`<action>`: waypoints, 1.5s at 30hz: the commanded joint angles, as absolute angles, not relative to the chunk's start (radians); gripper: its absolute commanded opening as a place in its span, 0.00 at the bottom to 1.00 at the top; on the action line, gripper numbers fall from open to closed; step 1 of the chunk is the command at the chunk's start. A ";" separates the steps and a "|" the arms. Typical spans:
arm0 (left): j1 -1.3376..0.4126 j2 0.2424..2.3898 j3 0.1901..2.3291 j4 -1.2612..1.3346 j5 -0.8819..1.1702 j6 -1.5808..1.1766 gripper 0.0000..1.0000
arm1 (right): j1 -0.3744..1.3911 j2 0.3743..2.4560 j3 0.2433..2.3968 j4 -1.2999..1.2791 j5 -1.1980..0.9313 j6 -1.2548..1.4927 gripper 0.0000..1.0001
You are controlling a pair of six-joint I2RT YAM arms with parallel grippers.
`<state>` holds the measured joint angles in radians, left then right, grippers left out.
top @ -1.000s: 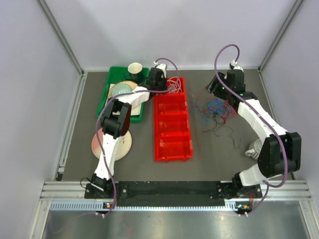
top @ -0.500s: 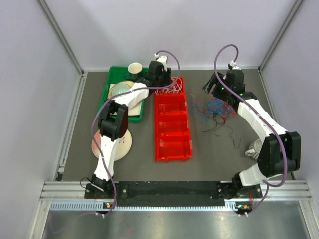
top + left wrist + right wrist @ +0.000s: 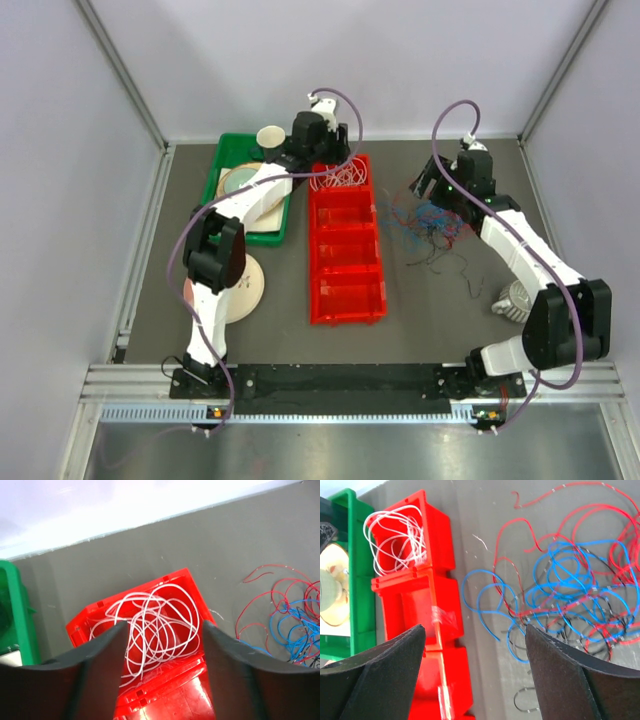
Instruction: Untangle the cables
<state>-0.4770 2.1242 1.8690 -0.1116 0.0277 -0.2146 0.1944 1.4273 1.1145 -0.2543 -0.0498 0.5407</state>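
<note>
- Cables: one white bundle point(image 3: 150, 605) lies in the far end compartment of the one red bin point(image 3: 313, 250). One mixed tangle point(image 3: 570, 600) of red, blue and black lies on the table point(image 3: 430, 320) to the bin's right. The strands are too many to count.
- Left gripper point(image 3: 164, 625): fingers apart and empty, above the white bundle. A second ago it sat closer in over that compartment.
- Right gripper point(image 3: 474, 630): fingers apart and empty, over the tangle's left edge, much where it was.
</note>
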 commanded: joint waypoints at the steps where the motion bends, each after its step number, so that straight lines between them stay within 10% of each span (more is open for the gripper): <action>1: -0.477 2.124 1.867 -0.043 0.009 -0.203 0.53 | 0.202 1.350 1.077 -0.252 -0.023 0.526 0.80; 7: -0.489 2.213 1.916 -0.025 -0.107 -0.164 0.29 | 0.202 1.333 1.055 -0.259 -0.018 0.529 0.80; 10: -0.489 2.264 1.921 -0.009 -0.117 -0.155 0.00 | 0.201 1.336 1.057 -0.259 -0.018 0.531 0.80; 39: -0.514 1.988 1.847 -0.074 -0.169 -0.124 0.00 | 0.202 1.267 1.016 -0.285 0.170 0.483 0.80; 45: -0.520 1.844 1.678 -0.071 -0.095 -0.228 0.23 | 0.196 1.299 0.971 -0.318 0.248 0.500 0.74</action>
<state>-0.5152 1.9415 1.7851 -0.0658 -0.1429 -0.1570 0.1944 1.2846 0.9810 -0.3077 0.1654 0.4976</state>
